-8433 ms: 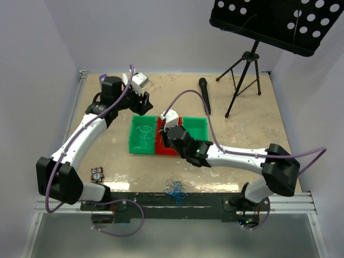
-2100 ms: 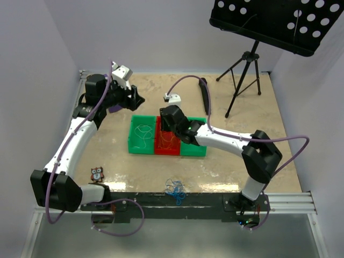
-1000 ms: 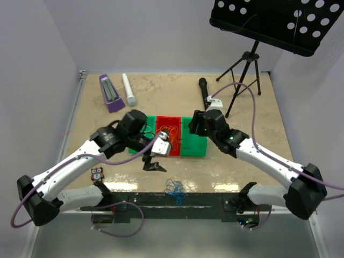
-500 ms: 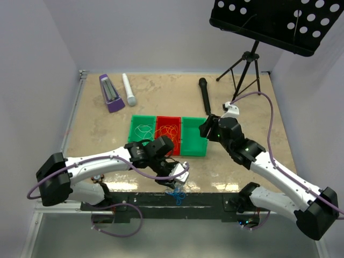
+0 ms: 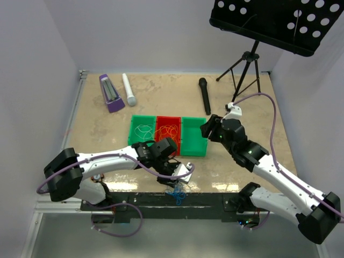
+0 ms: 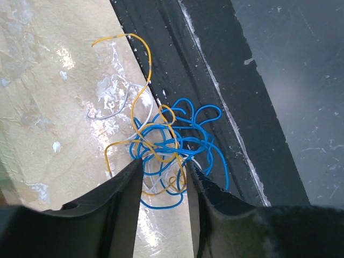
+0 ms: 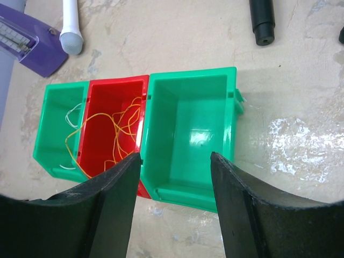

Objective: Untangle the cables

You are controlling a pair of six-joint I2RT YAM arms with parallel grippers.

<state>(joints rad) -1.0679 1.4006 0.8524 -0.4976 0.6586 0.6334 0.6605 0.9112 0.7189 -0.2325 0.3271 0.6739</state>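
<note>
Tangle first: the cables [image 6: 166, 145] sit as a small knot of blue, orange-yellow and pale loops at the near edge of the table [image 6: 48, 80], where the tan top meets the black rail [image 6: 215, 80]; some blue loops spill onto the rail. My left gripper [image 6: 164, 163] hangs right over that knot, pointing down at it. Its two fingers [image 6: 123, 209] stand partly apart with a narrow gap between them, and the nearest blue and yellow loops run into that gap. I see open space on either side of those strands, so nothing is pinched; whether the tips touch the wire I cannot tell. One long yellow strand curls away from the knot over the table, and a pale one trails beside it.

Farther out, my right gripper [image 7: 174, 157] hovers above three bins set side by side in a row, well apart from the knot. Its fingers [image 7: 115, 209] are spread wide and hold nothing. Between them, below, lies the right green bin [image 7: 193, 140], bare inside. Touching it on the left is the red bin [image 7: 118, 81] with orange-yellow wires [image 7: 115, 134] looped in it, and next to that the left green bin [image 7: 51, 123] with a white wire [image 7: 72, 115].

Beyond the bins a black microphone [image 7: 262, 21], a white stick [image 7: 71, 24] and a purple block [image 7: 27, 45] lie on the table. At the far right stands a music stand [image 5: 269, 21] on a tripod.
</note>
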